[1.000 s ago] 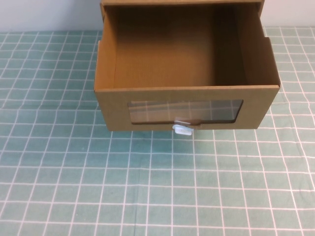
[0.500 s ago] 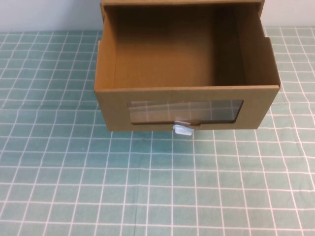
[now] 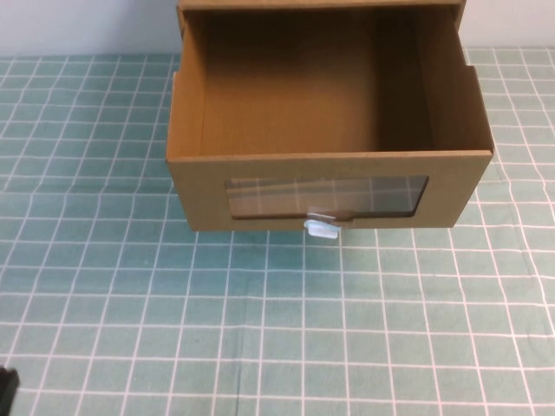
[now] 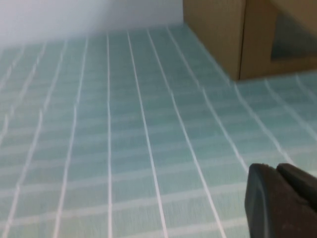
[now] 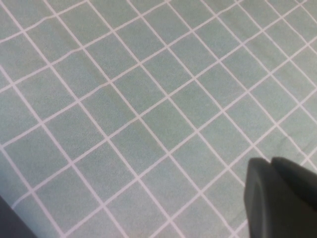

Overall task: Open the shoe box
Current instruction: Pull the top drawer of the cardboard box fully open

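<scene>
The brown cardboard shoe box (image 3: pixel 199 186) stands at the back middle of the table, and its drawer is slid out toward me with an empty inside. The front panel has a clear window (image 3: pixel 327 196) and a small white pull tab (image 3: pixel 321 228) below it. My left gripper (image 3: pixel 5 386) shows as a dark tip at the near left corner, far from the box. In the left wrist view the left gripper (image 4: pixel 276 169) is shut and empty over the cloth, with the box (image 4: pixel 223 34) ahead. My right gripper (image 5: pixel 271 162) is shut, empty, above bare cloth.
A teal cloth with a white grid (image 3: pixel 277 329) covers the table. A pale wall (image 3: pixel 87 26) runs behind the box. A dark edge (image 5: pixel 7 220) shows in one corner of the right wrist view.
The left gripper's dark tip has come into the near left corner of the high view. The box has not moved.
</scene>
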Tool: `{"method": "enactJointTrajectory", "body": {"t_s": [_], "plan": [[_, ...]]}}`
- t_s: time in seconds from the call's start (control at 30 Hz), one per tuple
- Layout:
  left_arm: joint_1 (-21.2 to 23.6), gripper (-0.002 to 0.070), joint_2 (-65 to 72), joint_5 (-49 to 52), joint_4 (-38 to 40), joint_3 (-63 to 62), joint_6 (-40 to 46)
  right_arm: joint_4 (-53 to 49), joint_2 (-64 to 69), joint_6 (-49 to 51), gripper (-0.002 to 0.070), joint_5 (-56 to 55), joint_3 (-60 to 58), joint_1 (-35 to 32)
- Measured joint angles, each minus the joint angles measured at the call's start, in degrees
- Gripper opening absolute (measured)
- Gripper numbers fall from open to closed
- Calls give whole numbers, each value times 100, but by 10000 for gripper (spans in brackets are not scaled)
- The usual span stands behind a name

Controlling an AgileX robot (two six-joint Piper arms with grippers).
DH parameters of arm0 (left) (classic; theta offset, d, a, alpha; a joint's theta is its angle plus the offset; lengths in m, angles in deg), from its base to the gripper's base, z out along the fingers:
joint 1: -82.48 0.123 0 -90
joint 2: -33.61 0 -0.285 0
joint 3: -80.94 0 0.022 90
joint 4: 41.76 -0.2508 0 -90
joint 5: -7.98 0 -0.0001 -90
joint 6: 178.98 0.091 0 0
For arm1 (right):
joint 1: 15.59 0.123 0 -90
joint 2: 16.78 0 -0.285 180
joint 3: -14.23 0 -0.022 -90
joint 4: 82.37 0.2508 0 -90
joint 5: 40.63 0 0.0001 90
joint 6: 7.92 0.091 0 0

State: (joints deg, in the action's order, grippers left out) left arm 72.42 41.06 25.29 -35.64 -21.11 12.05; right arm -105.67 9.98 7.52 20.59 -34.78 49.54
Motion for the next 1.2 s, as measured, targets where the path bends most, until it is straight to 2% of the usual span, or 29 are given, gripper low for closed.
{"method": "enactJointTrajectory", "body": {"t_s": [0.1, 0.9, 1.07, 1.2], "plan": [[13, -5, -10, 308, -11, 54, -9, 0, 0, 0, -13, 0, 0, 0], [28, -5, -10, 320, -11, 54, -9, 0, -60, 0, -13, 0, 0, -29], [28, -5, -10, 320, -11, 54, -9, 13, -484, 0, -13, 25, 0, -638], [28, -5, -10, 320, -11, 54, -9, -254, -968, 0, -13, -508, -4, -1672]]}}
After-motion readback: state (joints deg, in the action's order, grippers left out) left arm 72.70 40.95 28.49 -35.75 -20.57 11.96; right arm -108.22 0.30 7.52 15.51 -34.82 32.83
